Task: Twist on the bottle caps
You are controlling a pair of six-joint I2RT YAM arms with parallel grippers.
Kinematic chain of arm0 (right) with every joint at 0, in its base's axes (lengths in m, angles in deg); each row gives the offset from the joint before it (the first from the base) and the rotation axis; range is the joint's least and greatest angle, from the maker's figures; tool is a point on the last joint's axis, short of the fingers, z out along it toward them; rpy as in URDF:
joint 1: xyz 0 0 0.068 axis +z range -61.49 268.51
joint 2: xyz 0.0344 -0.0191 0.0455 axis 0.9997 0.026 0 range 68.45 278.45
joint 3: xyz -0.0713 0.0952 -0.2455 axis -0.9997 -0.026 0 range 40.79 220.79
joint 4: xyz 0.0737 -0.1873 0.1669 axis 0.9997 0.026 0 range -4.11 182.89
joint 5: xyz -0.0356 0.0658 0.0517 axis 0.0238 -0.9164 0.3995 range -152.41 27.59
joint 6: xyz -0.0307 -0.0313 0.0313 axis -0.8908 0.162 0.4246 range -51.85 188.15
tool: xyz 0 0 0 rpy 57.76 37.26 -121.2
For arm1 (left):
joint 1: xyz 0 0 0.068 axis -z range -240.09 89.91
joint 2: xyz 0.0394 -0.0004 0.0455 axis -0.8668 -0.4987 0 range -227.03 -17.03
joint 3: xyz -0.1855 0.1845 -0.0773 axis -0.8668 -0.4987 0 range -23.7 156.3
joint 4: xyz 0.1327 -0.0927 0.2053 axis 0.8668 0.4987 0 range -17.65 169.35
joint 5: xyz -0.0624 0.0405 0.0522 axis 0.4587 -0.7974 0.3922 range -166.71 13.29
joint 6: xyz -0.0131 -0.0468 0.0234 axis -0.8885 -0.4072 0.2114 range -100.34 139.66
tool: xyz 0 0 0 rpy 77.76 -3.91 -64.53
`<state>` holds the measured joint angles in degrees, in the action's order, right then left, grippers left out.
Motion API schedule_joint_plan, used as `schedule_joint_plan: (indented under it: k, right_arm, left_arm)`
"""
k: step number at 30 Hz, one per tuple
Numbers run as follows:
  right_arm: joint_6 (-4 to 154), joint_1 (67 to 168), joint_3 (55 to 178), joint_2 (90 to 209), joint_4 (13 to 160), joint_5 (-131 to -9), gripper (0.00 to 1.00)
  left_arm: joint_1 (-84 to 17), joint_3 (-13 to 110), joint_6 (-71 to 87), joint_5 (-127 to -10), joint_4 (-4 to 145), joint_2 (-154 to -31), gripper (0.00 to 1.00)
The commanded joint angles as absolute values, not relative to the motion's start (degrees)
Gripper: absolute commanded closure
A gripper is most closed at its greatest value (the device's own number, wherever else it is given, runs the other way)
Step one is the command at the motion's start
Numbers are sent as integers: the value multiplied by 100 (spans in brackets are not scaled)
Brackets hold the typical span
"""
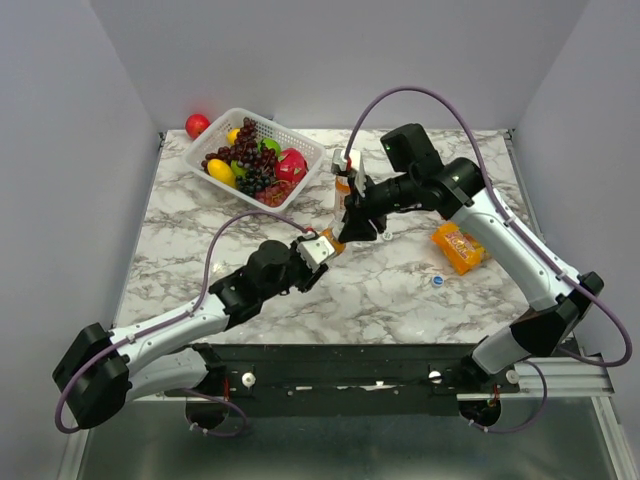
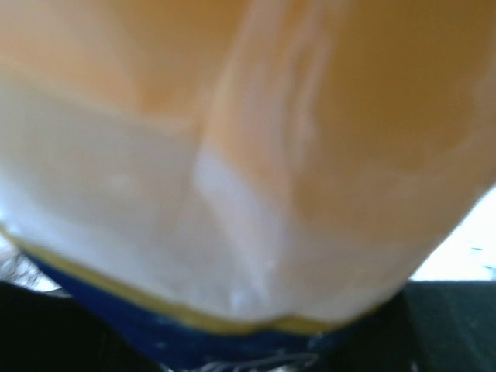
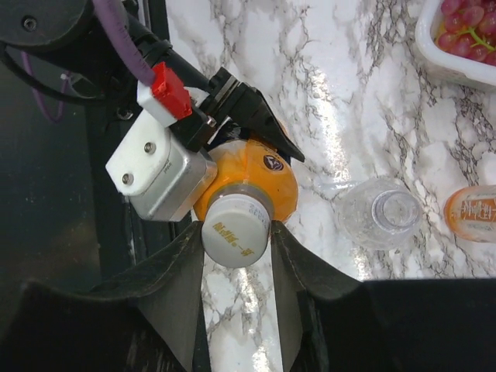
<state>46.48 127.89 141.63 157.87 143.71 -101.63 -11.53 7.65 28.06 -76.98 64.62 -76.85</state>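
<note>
Holding steady with the left gripper [image 1: 322,248], clamped on the orange bottle [image 3: 271,182] raised over mid-table. Keep the right gripper [image 3: 236,240], fingers pressed against the white cap [image 3: 235,223] on the neck, square to the thread; turn with light downward pressure, no tilt. Further back, left for later: uncapped clear bottle [image 3: 384,213], second orange bottle [image 1: 343,182] near the basket [image 1: 285,130].
</note>
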Motion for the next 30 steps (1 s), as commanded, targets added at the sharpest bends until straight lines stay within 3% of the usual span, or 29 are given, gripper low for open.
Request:
schedule_joint_plan:
  k: [1, 6, 8, 10, 11, 12, 14, 15, 18, 30]
  right_arm:
    - [5074, 12833, 13713, 15493, 13802, -10548, 53]
    - [5513, 12833, 13510, 15475, 13275, -10618, 54]
    - [5567, 12833, 13519, 15502, 13230, -10688, 65]
    - [5584, 12833, 13554, 15502, 13221, -10759, 86]
    - [5489, 12833, 13589, 15502, 13265, -10724, 90]
    - [5444, 12833, 13667, 15502, 13369, -10636, 93]
    - [5156, 12833, 13756, 15441, 13563, -10504, 97]
    - [5040, 12833, 13826, 15353, 13816, -10373, 98]
    - [4689, 12815, 13818, 15029, 14378, -10109, 99]
    - [4073, 12069, 13686, 14377, 16269, -8879, 99]
  left_arm:
    - [-1192, 767, 2485, -6881, 5899, -7504, 100]
    - [-1184, 785, 2484, -6503, 5829, -7530, 100]
    - [-1192, 794, 2493, -6397, 5829, -7566, 100]
    - [-1192, 820, 2493, -6344, 5855, -7583, 100]
    - [-1184, 837, 2502, -6283, 5916, -7609, 100]
    - [-1184, 881, 2519, -6283, 5969, -7618, 78]
    - [-1192, 890, 2511, -6335, 6092, -7627, 51]
    - [-1210, 864, 2546, -6353, 6153, -7610, 31]
    - [-1262, 785, 2581, -6423, 6513, -7469, 1]
    - [-1746, 609, 2880, -6335, 7472, -6853, 1]
